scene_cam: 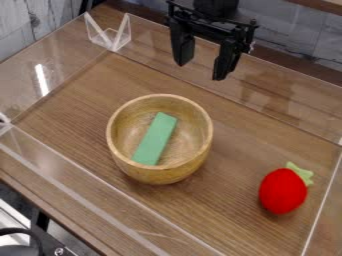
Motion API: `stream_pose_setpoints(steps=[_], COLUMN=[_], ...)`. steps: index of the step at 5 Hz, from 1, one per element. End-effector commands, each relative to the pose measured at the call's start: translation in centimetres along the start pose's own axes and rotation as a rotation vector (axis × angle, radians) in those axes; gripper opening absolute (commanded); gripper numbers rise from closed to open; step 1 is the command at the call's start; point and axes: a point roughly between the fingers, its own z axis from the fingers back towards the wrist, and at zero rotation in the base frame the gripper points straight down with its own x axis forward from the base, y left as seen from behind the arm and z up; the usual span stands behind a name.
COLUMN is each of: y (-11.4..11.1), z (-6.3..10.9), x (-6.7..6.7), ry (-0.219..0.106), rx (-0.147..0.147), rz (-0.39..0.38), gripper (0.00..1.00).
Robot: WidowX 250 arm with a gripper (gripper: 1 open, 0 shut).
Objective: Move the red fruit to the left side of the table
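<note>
The wood-grain table [241, 120] has low clear acrylic walls. A round wooden bowl [194, 150] at its centre holds a green block [156, 138]. The black gripper [201, 58] hangs at the rear, fingers apart and empty. The red fruit [282, 190] lies near the front right corner.

Red fruit [282, 190]: small, bright red, rounded like a strawberry, with a little green leafy top pointing toward the upper right.
Pose of fruit: lying on its side, resting directly on the tabletop.
Place of fruit: lower right part of the view, near the clear wall on that side.
Table [94, 95]: brown wood-grain top, bounded by low clear acrylic walls.
State of fruit: free, nothing touching it from above.
</note>
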Motion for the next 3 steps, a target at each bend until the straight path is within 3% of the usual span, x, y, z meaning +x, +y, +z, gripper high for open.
stream_pose_setpoints(steps=[1, 2, 3], y=[-1.4, -4.5, -7.4], z=[-2.1, -3.2, -3.6], x=[-0.4, -1.1, -1.8], ry=[0.034, 0.055, 0.044], rx=[-0.008, -0.030, -0.040], rz=[0.005, 0.009, -0.023], gripper=[1.00, 1.00, 1.00])
